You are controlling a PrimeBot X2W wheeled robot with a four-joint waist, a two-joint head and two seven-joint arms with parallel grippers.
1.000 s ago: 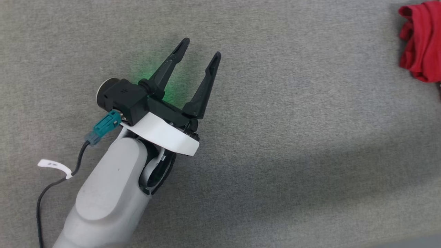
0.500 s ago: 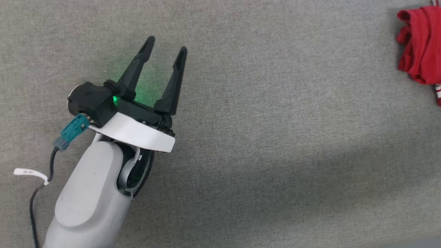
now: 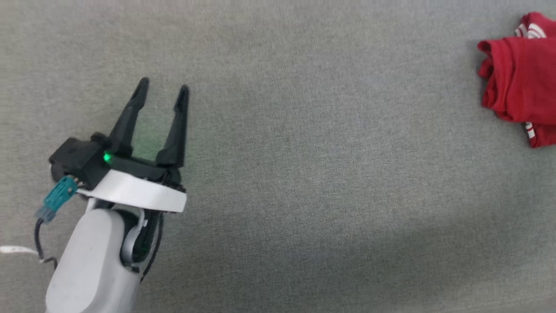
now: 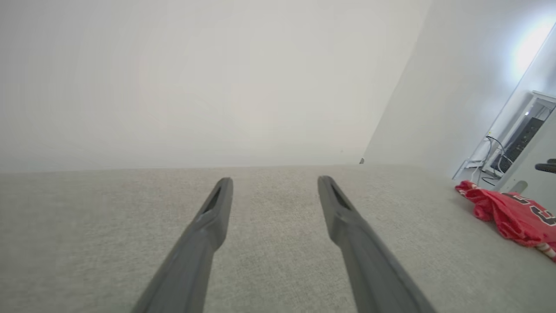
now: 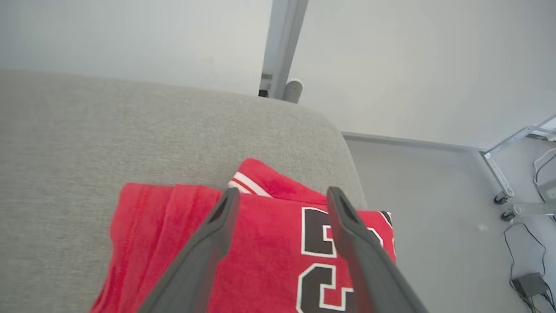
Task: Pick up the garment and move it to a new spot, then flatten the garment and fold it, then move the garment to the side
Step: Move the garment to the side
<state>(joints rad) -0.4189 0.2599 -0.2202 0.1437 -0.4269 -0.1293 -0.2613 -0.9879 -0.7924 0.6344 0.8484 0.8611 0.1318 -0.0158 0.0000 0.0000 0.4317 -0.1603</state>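
The garment [image 3: 519, 87], a red jersey folded into a bundle, lies at the far right edge of the grey fabric surface [image 3: 304, 152]. The right wrist view has the garment [image 5: 260, 256] just below, with black white-outlined numerals and striped trim showing. My right gripper [image 5: 280, 195] hangs open above it, with nothing between its fingers. My left gripper [image 3: 164, 85] is open and empty at the lower left, far from the garment. In the left wrist view the left gripper [image 4: 274, 179] points over bare fabric, with the garment [image 4: 508, 215] off to the right.
The surface ends in a rounded corner [image 5: 339, 134] just beyond the garment, with grey floor [image 5: 434, 208] past it. A metal post [image 5: 282, 48], a frame on castors [image 5: 508, 182] and cables [image 5: 530, 282] stand on the floor. A pale wall [image 4: 195, 78] rises behind the surface.
The head camera has shifted, so more of the garment shows. My left arm has drawn back toward the lower left. Its fingers stay open.
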